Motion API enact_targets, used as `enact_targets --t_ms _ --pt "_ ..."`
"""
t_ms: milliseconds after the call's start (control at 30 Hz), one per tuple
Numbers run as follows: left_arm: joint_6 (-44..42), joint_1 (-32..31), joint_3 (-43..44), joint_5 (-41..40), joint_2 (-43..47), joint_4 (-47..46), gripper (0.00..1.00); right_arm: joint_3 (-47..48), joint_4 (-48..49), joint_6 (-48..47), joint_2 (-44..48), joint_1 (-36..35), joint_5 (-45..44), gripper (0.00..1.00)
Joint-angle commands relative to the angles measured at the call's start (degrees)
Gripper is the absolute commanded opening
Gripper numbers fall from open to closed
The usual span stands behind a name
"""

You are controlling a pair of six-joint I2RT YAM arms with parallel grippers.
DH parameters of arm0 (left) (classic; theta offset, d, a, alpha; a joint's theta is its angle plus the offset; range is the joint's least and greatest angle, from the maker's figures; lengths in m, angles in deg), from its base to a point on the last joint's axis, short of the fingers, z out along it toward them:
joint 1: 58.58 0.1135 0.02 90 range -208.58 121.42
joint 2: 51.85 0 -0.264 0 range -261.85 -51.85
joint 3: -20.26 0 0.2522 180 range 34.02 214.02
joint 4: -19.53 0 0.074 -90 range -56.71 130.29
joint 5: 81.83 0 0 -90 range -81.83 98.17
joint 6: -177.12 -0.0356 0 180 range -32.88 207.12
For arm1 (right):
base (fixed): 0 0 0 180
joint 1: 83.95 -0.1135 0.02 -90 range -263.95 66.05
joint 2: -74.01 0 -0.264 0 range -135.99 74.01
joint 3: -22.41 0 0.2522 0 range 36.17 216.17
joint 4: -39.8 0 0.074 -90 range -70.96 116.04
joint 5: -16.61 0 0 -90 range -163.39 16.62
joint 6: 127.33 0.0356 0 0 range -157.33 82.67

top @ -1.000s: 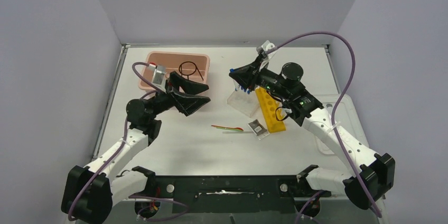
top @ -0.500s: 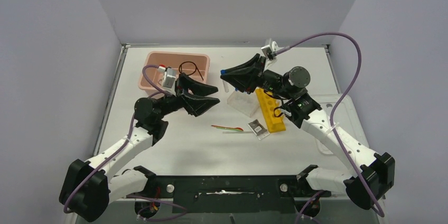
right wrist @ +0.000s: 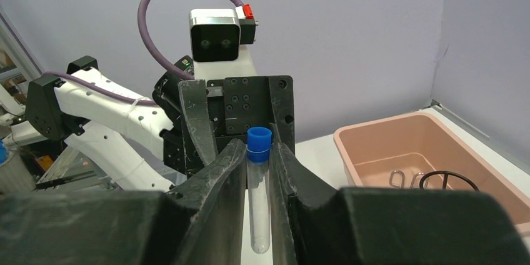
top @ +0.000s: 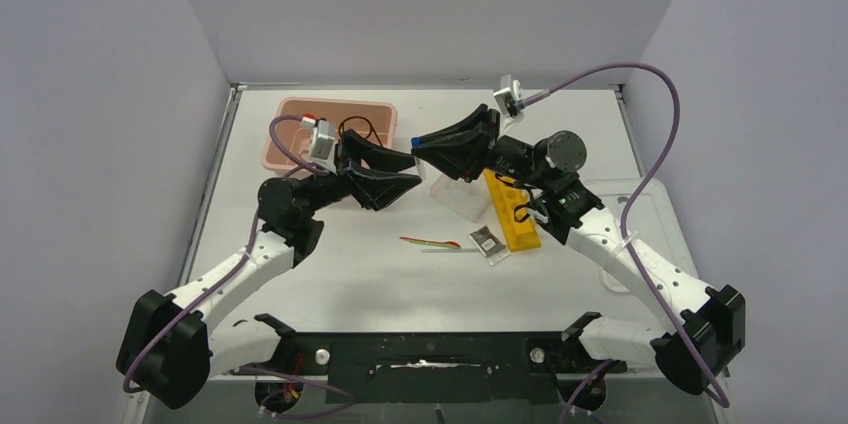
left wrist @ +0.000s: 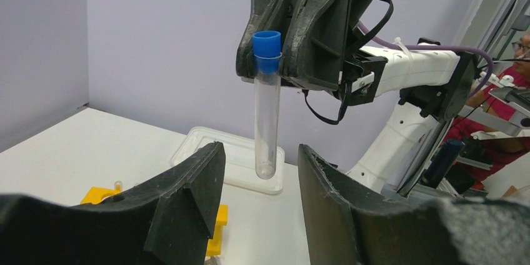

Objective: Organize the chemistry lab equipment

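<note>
right gripper (right wrist: 258, 152) is clamped on a blue-capped clear tube (left wrist: 267, 115), now carried to 10 o'clock of the clear tube rack (top: 456, 196). left gripper (left wrist: 261, 165), half spread and narrowing, has been brought just beside it; a handover is judged underway.

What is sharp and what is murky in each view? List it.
Top external: even, soft light, only faint shadows, nothing blurred. Left wrist: the blue-capped tube is crisp; the left claw is a dark mass below. Right wrist: the right claw is near-black, detail lost; the pink tub is clear.
</note>
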Motion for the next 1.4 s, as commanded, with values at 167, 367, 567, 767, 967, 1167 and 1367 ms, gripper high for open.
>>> enact_targets --t_ms 167,367,567,767,967,1167,1367 --pt "-0.1 -2.5 2.6 -0.1 -0.2 -3.6 0.44 0.9 4.6 0.8 -0.1 -0.2 0.7 0.01" --pt "0.2 -3.3 3.2 -0.4 -1.5 -3.7 0.38 0.8 4.8 0.9 -0.1 -0.2 0.8 0.01" --pt "0.0 -3.3 3.1 -1.5 -0.4 -2.6 0.19 -0.2 4.0 0.4 1.4 0.1 0.2 0.01" --pt "-1.7 -3.2 3.1 -3.4 1.8 0.1 0.04 -1.2 3.4 0.1 2.7 0.6 0.0 0.05" --pt "-3.2 -3.3 4.7 -2.1 2.7 4.4 0.02 -1.1 -0.1 -2.3 3.9 0.8 -1.3 0.45" --pt "-9.0 -3.1 8.0 3.2 2.4 13.6 0.02 0.8 -7.8 -6.9 6.5 0.8 -3.8 0.61" --pt "-23.0 -2.7 17.1 7.4 -1.0 35.8 0.02 7.0 -29.2 -16.6 9.9 0.8 -12.4 0.63"
